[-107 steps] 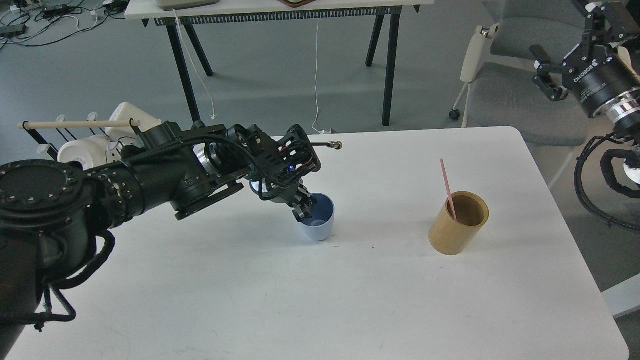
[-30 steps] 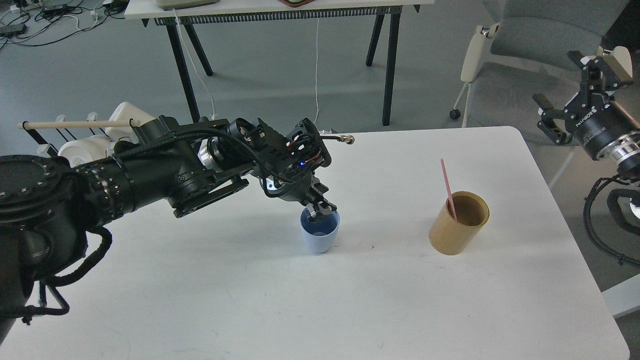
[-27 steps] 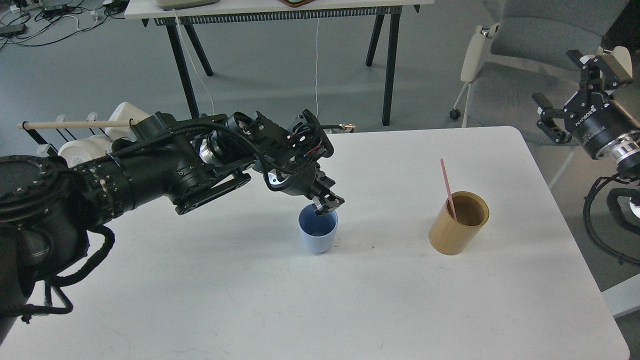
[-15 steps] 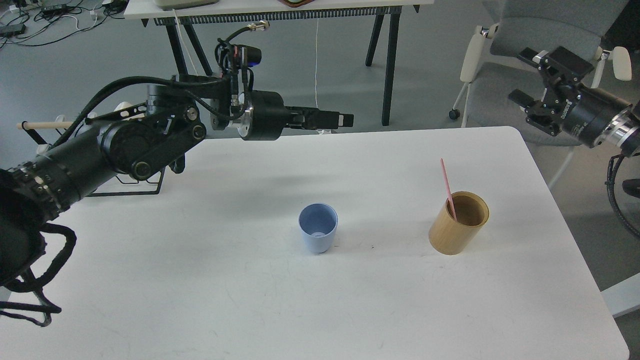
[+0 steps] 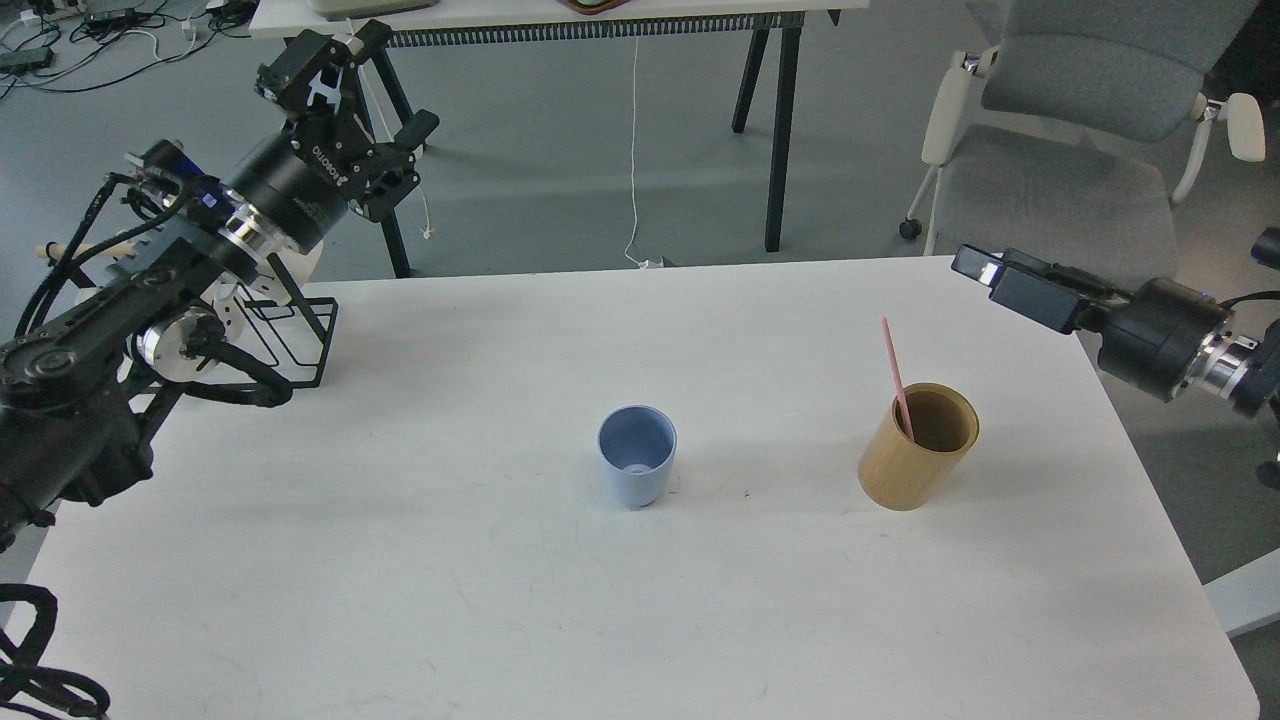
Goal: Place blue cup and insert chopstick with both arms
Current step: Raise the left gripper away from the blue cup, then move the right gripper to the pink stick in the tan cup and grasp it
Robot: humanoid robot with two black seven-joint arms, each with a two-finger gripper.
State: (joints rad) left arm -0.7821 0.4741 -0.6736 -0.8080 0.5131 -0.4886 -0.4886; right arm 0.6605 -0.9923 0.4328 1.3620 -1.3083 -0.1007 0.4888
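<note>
My left hand (image 5: pixel 345 75) has let go of the blue cup (image 5: pixel 637 467), now upright mid-worktop, and pulled back open and empty past the far-left corner, while my right hand (image 5: pixel 985 268), its fingers indistinguishable edge-on, nears the chopstick (image 5: pixel 893 372) in the tan holder (image 5: pixel 915 446).

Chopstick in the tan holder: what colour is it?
Pink. The chopstick leans in the tan holder; the head view, the only one, shows it clearly.

Lower end of the chopstick (image 5: pixel 895 378) hidden inside the tan holder (image 5: pixel 915 447). Right gripper (image 5: pixel 985 268), far right of the holder, seen side-on, fingers not told apart. Wire rack (image 5: pixel 290 340), far left of the holder, partly covered by the left arm. Chair (image 5: pixel 1070 150) behind the holder cut by the top edge.
</note>
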